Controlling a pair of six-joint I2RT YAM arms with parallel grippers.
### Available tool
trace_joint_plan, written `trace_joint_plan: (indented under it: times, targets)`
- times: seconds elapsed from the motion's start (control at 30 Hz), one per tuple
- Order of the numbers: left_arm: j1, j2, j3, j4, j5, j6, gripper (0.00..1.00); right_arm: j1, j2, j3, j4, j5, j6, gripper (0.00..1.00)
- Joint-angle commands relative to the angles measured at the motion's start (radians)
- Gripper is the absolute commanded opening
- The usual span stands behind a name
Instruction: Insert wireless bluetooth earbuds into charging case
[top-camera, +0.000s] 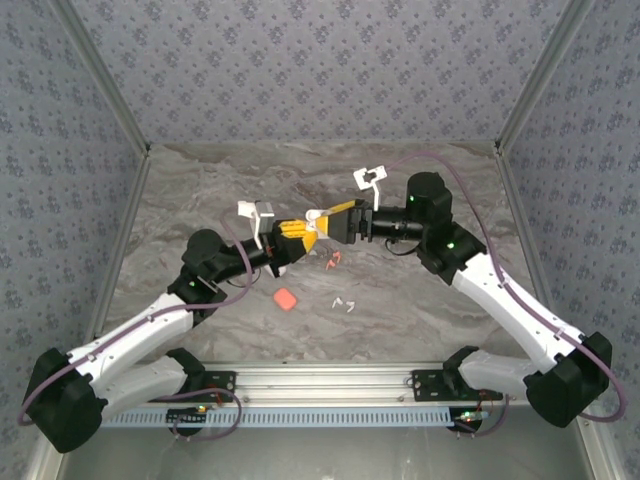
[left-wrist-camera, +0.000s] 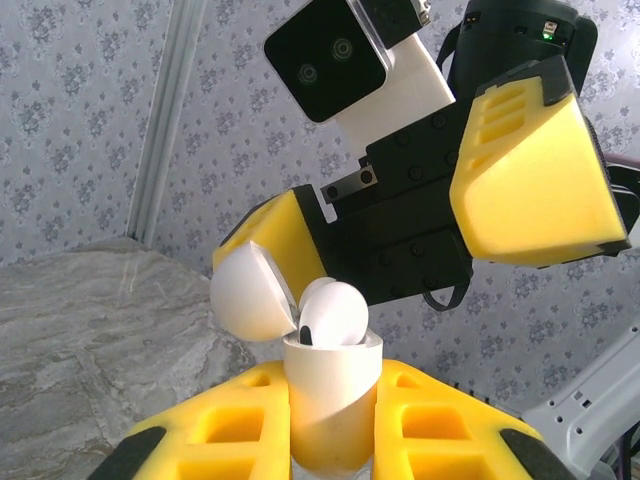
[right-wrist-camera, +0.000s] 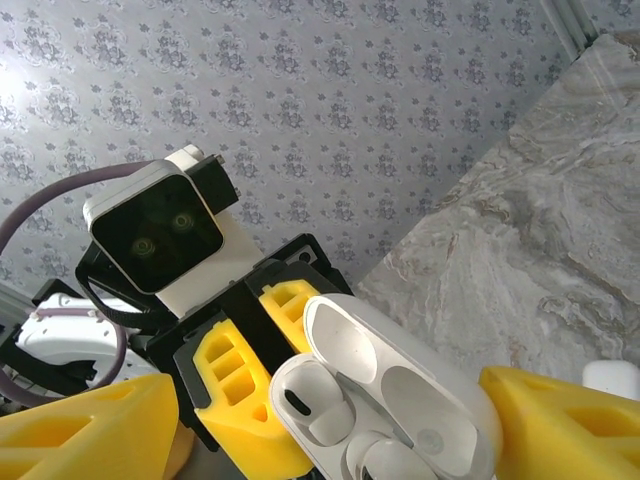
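White plastic charging case (left-wrist-camera: 330, 400) stands upright, clamped at its base between the yellow fingers of the left pincer (left-wrist-camera: 330, 430), which is closed tight on it. Held clear of the marble table (top-camera: 200, 200) like this, the case turns its open mouth toward the other arm so the wells can be reached. Its domed lid (left-wrist-camera: 250, 295) is swung back, up and to the left of that grip. A white earbud (left-wrist-camera: 332, 310) sits in the mouth with its rounded head above the rim; I cannot tell whether it is fully seated. The right pincer (left-wrist-camera: 400, 215) faces the case head-on, jaws wide, one finger on either side of the lid, gripping nothing. In its own wrist view the open case lies between its fingertips, with what looks like a second bud beside the first. It is probably placed there to press a bud home or shut the lid. On the table below both pincers lie a coral-red pair of earbuds (top-camera: 333, 260), two loose white earbuds (top-camera: 345, 303) and a small coral-red case (top-camera: 285, 298), all well apart from either grip.
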Motion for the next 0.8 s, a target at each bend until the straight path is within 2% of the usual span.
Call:
trace_joint_plan:
  times: [0.0,0.37,0.47,0.6,0.77]
  targets:
    - [-0.001,0.013,0.034,0.001,-0.007,0.011,0.00,0.017,-0.048,0.039,-0.044,-0.012,-0.062,0.79]
    - [-0.002,0.032,0.039,-0.003,-0.010,0.014,0.00,0.016,-0.060,0.036,-0.111,0.026,-0.108,0.79]
    - [-0.002,0.030,0.041,-0.004,-0.012,0.015,0.00,0.016,-0.063,0.044,-0.144,0.069,-0.128,0.80]
    - [-0.002,0.024,0.041,-0.037,-0.039,0.028,0.00,0.006,-0.077,0.075,-0.259,0.193,-0.186,0.83]
    - [0.000,0.013,0.040,-0.141,-0.116,0.080,0.00,-0.017,-0.129,0.067,-0.365,0.444,-0.216,0.90]
